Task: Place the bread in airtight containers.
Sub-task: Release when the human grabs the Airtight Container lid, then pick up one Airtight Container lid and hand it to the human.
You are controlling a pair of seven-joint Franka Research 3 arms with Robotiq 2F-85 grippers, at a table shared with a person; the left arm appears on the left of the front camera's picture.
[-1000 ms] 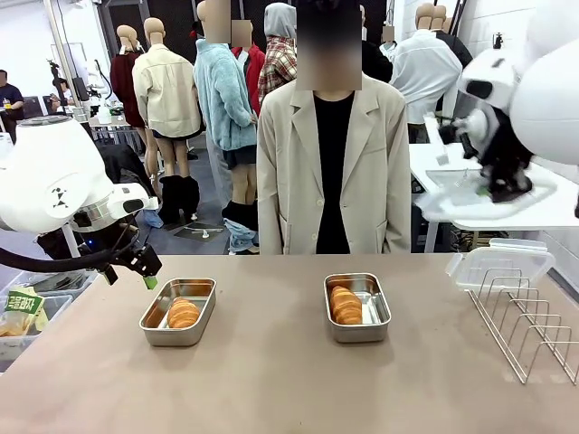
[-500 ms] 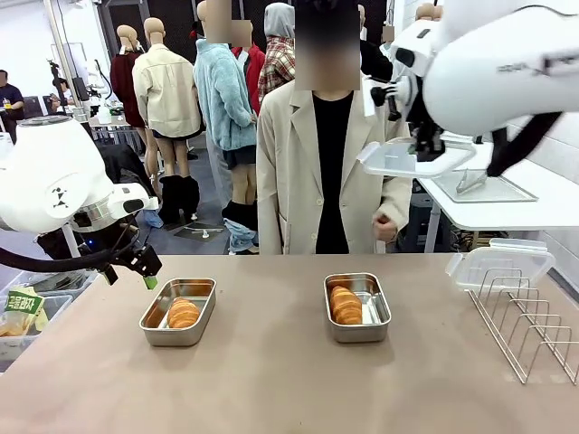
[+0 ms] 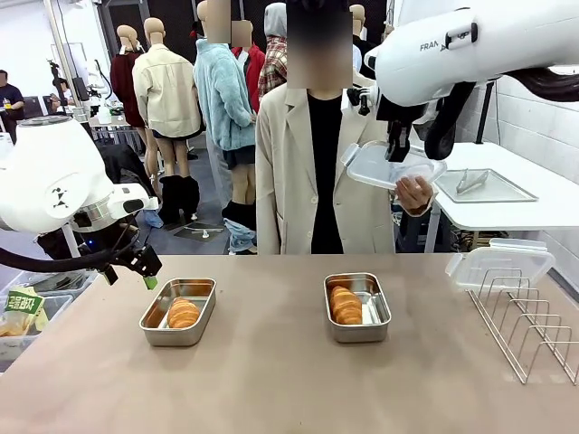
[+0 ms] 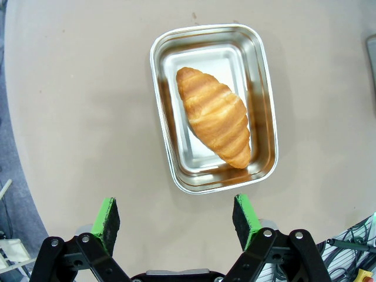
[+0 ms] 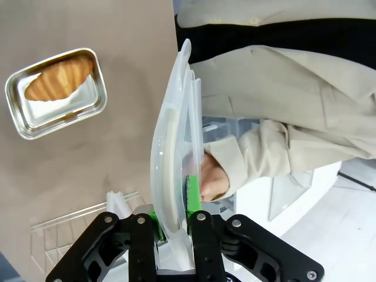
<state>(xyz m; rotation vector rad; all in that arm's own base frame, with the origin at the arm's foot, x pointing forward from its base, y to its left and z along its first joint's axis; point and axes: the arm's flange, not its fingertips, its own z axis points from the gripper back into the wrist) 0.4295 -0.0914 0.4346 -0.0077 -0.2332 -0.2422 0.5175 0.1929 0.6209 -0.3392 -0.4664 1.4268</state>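
- Front: two tins on the bench (image 3: pixel 271 380), one roll each: left tin (image 3: pixel 167 336) with roll (image 3: pixel 184 313), right tin (image 3: pixel 378 318) with roll (image 3: pixel 345 305).
- Two lids: one lid (image 3: pixel 384 170) clamped in the raised right gripper (image 3: pixel 395 155), a person's hand (image 3: pixel 414 193) touching it; the other (image 3: pixel 500 262) far right, beside the rack (image 3: pixel 529 327).
- Left gripper (image 3: pixel 145 268) spread wide, just far-left of the left tin.
- Left wrist: gripper (image 4: pixel 176 212) wide apart, empty, above one tin (image 4: pixel 262 100) holding one roll (image 4: pixel 214 123).
- Right wrist: gripper (image 5: pixel 173 218) closed on the lid (image 5: pixel 170 147); one tin (image 5: pixel 73 101), one roll (image 5: pixel 59 79).

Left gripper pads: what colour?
Green pads on the left gripper; the left wrist view shows them best.
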